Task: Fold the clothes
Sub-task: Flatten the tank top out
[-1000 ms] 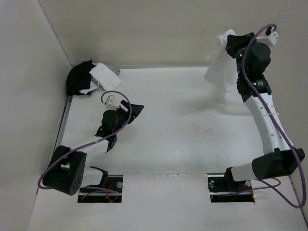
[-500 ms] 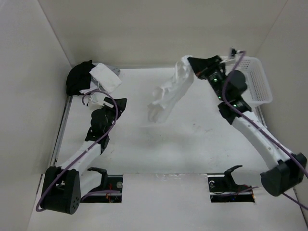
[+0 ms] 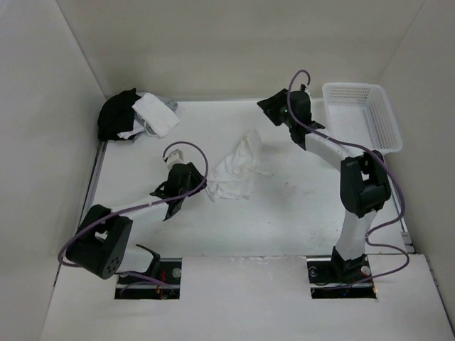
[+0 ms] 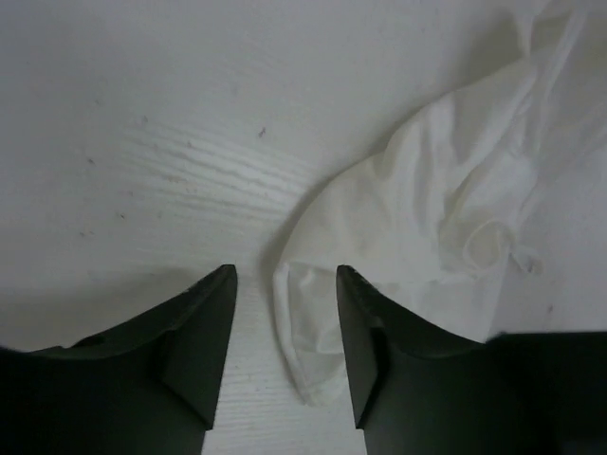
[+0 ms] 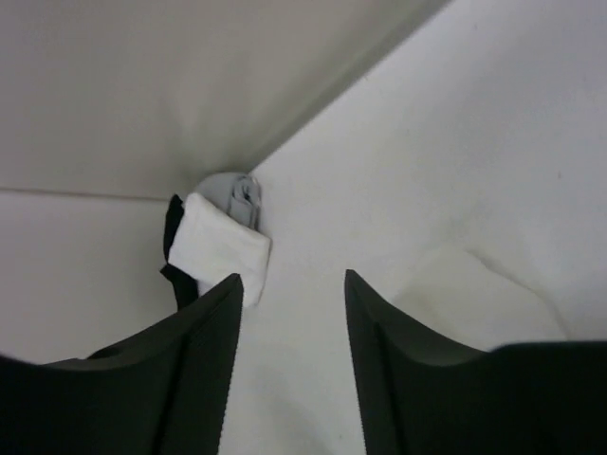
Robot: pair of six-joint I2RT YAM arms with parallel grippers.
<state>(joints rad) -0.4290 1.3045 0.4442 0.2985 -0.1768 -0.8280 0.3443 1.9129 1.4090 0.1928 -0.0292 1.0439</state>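
- One white tank top (image 3: 231, 170), one black-and-white garment heap (image 3: 131, 115) at upper left, one white basket (image 3: 384, 124) at upper right, and two pincers.
- Left pincer (image 4: 283, 277): fingers apart, the top's edge lying loose between them.
- Right pincer (image 5: 289, 282): fingers apart, empty.
- The top lies crumpled mid-desk (image 3: 298, 206), its long axis running lower left to upper right.

It looks like a robot laboratory cell: a white tabletop (image 3: 298, 206) closed in by plain walls (image 3: 213, 42), with the left arm (image 3: 135, 209) and right arm (image 3: 355, 192) bolted at its edge.
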